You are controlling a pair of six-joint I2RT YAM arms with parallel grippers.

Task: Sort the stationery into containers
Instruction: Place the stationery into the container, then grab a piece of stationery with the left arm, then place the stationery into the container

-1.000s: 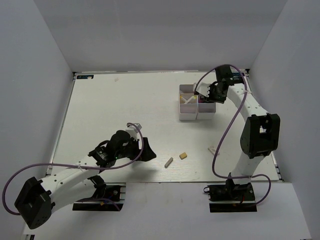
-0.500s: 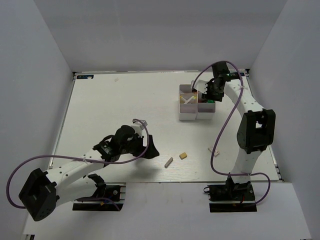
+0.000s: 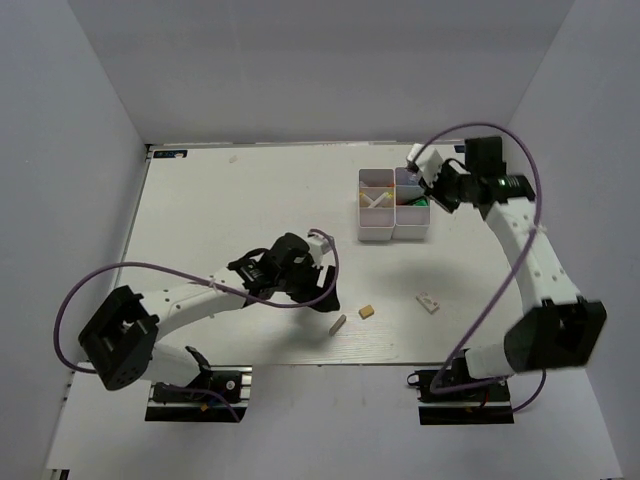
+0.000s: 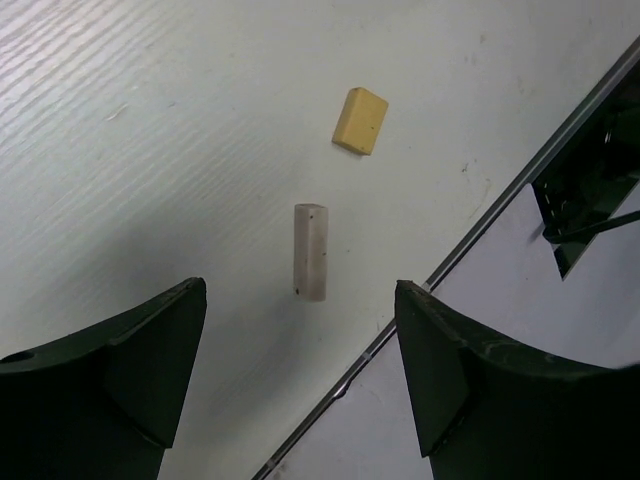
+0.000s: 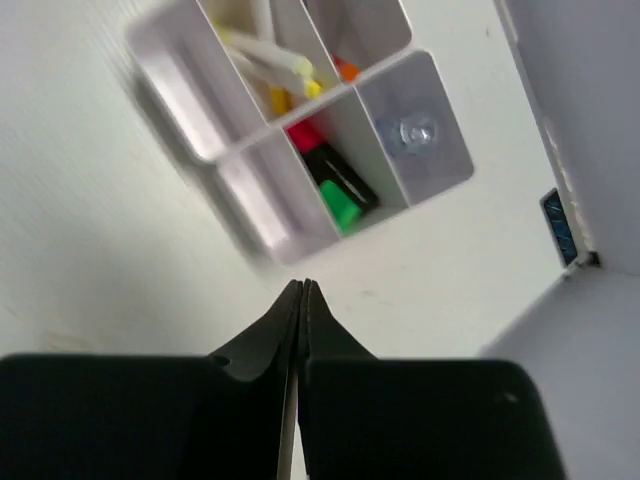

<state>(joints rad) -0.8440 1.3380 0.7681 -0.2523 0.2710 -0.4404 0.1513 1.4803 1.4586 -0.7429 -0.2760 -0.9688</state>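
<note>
The containers are one white six-compartment box (image 3: pixel 378 236) at the back right of the table. In the right wrist view the box (image 5: pixel 405 75) holds black markers with pink and green ends (image 5: pixel 331 185) and yellow-tipped sticks (image 5: pixel 268 62). My right gripper (image 3: pixel 435 192) is shut and empty, just right of the box, with its tips (image 5: pixel 303 287) short of the box wall. Loose stationery lies near the front edge: a pale stick (image 3: pixel 337 324), a tan eraser (image 3: pixel 367 311) and a white eraser (image 3: pixel 428 301). My left gripper (image 3: pixel 322 290) hangs open above the pale stick (image 4: pixel 310 250), with the tan eraser (image 4: pixel 360 120) beyond it.
The table's metal front edge (image 4: pixel 480 222) runs close beside the stick, with the drop-off and a black arm mount (image 4: pixel 590 190) past it. Grey walls enclose the table, and the right wall (image 5: pixel 590 150) stands close to the box.
My left arm has reached right and now hovers over the pale stick. My right gripper has shut and lifted off the box.
</note>
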